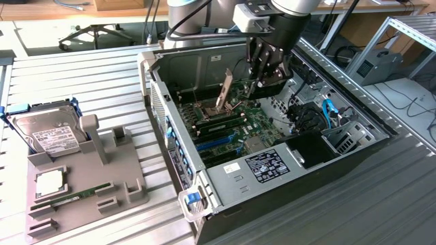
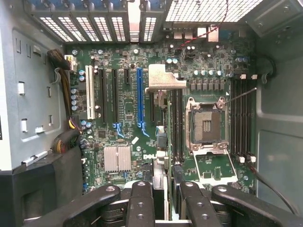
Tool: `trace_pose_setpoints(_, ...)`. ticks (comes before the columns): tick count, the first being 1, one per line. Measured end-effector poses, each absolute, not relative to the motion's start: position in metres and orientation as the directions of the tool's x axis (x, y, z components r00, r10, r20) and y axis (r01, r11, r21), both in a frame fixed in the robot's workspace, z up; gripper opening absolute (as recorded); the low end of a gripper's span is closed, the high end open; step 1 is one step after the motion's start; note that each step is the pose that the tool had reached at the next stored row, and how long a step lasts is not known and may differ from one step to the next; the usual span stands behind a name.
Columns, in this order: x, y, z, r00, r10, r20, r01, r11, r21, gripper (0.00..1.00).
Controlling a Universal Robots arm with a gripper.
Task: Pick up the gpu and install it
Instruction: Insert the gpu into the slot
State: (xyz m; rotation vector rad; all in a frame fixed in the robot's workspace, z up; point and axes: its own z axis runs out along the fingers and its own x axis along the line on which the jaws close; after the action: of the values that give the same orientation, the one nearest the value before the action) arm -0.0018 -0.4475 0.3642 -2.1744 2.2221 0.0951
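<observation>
one arm reaches down into the open computer case point(image 1: 204, 173), which lies on its side on the ribbed metal counter point(image 1: 81, 81) with the motherboard point(image 1: 252, 125) facing up. the pincer point(image 1: 262, 81) hangs above the middle of the board and is clenched on the gpu point(image 1: 226, 92), which it grips by one end so that the card stands on edge, tilted, its silver bracket end pointing away from the fingers. in the exterior view the card is held up well above the board, appearing in front of the empty processor socket.

in the wrist view the black fingers point(image 2: 142, 203) stand close on either side of the card point(image 2: 161, 137), seen edge-on as a thin strip running away from the camera, with its bent silver bracket at the far end. the card appears between the blue expansion slot point(image 2: 139, 97) and the memory slots beside the processor socket point(image 2: 207, 125), near the black slot just beside the blue one; it is not seated in any slot.

on the exterior view's left, well apart from the case, a grey holder tray point(image 1: 81, 189) sits on the counter. a silver hard drive point(image 1: 48, 130) with a white label stands in it, a narrow green memory stick point(image 1: 75, 196) lies in a groove, and a square processor chip point(image 1: 51, 181) rests in a pocket
</observation>
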Motion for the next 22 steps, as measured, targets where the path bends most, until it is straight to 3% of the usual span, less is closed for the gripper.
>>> trace_pose_setpoints(22,-0.0018,-0.4534,0.3628,-0.022,-0.998,-0.065,-1.000,0.021,0.022,0.27)
